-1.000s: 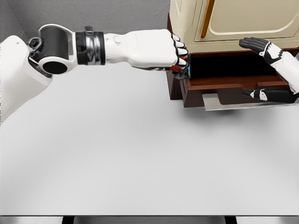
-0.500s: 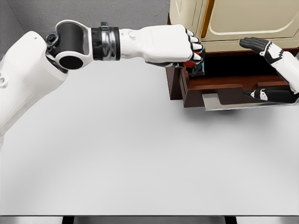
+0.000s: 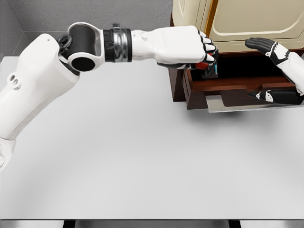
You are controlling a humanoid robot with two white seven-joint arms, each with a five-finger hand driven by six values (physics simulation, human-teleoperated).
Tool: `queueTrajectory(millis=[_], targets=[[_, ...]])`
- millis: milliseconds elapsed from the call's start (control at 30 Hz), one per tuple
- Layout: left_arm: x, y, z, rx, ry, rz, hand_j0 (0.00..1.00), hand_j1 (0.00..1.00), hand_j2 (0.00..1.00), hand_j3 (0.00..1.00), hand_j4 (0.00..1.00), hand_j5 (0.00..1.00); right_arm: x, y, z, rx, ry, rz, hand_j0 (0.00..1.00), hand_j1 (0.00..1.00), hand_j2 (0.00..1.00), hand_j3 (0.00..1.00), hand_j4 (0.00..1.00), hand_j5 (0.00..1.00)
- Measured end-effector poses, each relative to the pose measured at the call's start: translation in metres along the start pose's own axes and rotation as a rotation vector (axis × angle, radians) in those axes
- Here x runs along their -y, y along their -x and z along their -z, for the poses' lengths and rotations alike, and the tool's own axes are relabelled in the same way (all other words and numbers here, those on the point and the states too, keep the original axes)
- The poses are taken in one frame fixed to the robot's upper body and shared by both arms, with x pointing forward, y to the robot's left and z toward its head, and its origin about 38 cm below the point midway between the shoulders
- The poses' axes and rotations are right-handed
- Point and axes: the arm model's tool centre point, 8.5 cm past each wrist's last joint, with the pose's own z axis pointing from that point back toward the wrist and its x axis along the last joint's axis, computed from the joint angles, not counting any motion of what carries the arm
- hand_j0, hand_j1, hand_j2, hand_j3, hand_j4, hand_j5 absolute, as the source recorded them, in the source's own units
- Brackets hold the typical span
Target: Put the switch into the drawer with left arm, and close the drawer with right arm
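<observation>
Switch (image 3: 209, 66), red and blue, pinched under the curled fingers (image 3: 208, 47) of the left hand (image 3: 190, 45), hangs just above the open drawer (image 3: 223, 88). Right hand (image 3: 280, 71) waits at the drawer's far end, fingers spread, holding nothing. Neither step looks done: dropping the switch and closing remain.

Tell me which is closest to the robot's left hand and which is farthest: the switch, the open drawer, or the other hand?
In the head view, from the left hand:
1. Switch: held in its fingers.
2. Drawer: just below and to the right, standing open.
3. Right hand: farthest, at the picture's right, over the drawer's far end.
</observation>
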Motion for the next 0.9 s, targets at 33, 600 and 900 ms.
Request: queueTrajectory(millis=[33,600,900], targets=[[-0.001,0.000,0.002,0.002,-0.003,-0.001,0.48,0.48,0.48,0.48,0.48,0.48,0.000,0.000,0.000,0.000,0.000,0.000,1.00,1.00,1.00,1.00,1.00,1.00],[-0.007,-0.005,0.024,0.027,-0.045,-0.023,0.48,0.48,0.48,0.48,0.48,0.48,0.007,0.005,-0.016,-0.045,0.020,-0.014,1.00,1.00,1.00,1.00,1.00,1.00],[-0.008,-0.007,0.029,0.035,-0.061,-0.036,0.48,0.48,0.48,0.48,0.48,0.48,0.012,0.005,-0.015,-0.043,0.030,-0.025,1.00,1.00,1.00,1.00,1.00,1.00]])
